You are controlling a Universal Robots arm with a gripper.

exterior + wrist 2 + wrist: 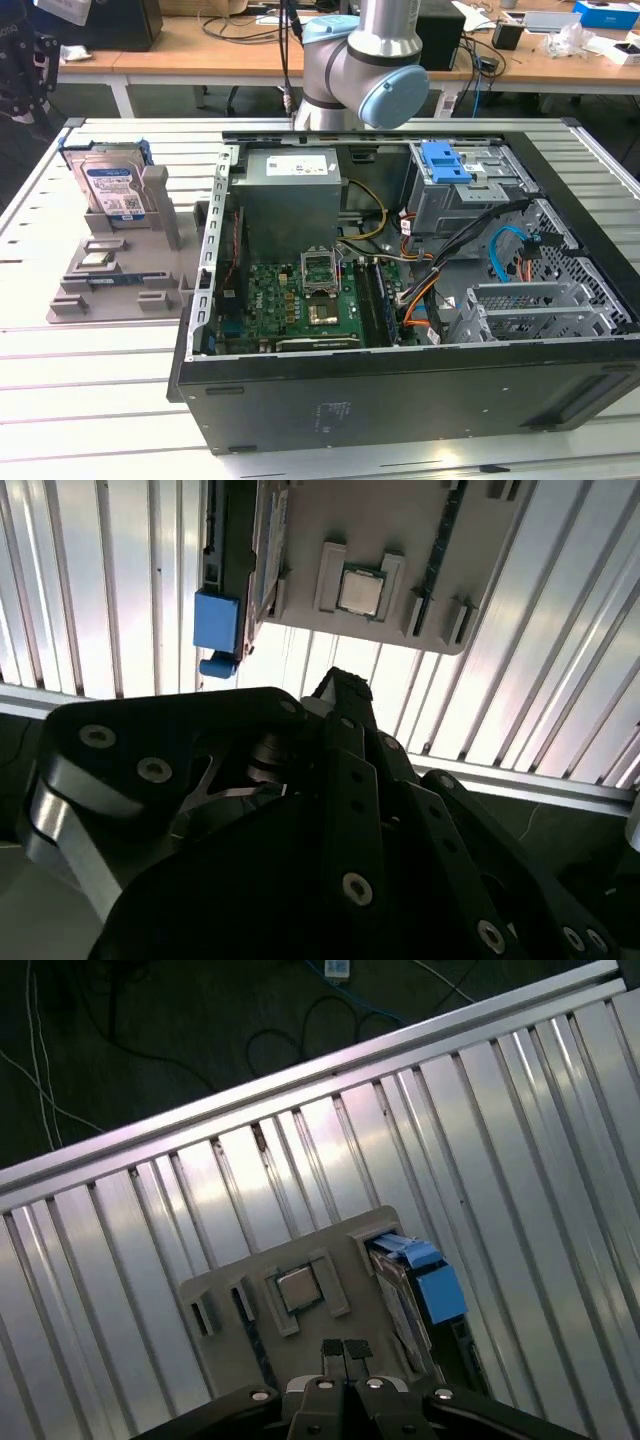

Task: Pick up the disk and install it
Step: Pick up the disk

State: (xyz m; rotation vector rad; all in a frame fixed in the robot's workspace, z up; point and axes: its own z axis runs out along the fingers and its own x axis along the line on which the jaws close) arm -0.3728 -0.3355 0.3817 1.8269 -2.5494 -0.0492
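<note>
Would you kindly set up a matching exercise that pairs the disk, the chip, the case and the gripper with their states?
1. disk
2. chip
3. case
4. gripper

A. lies open on its side
B. shut and empty
C. stands on edge in the grey holder
D. lies flat in a holder pocket

Pairs: 1-C, 2-D, 3-A, 4-B

Ribbed metal table [90, 370], grey parts holder [150, 262], open computer case [400, 400] on top
</note>
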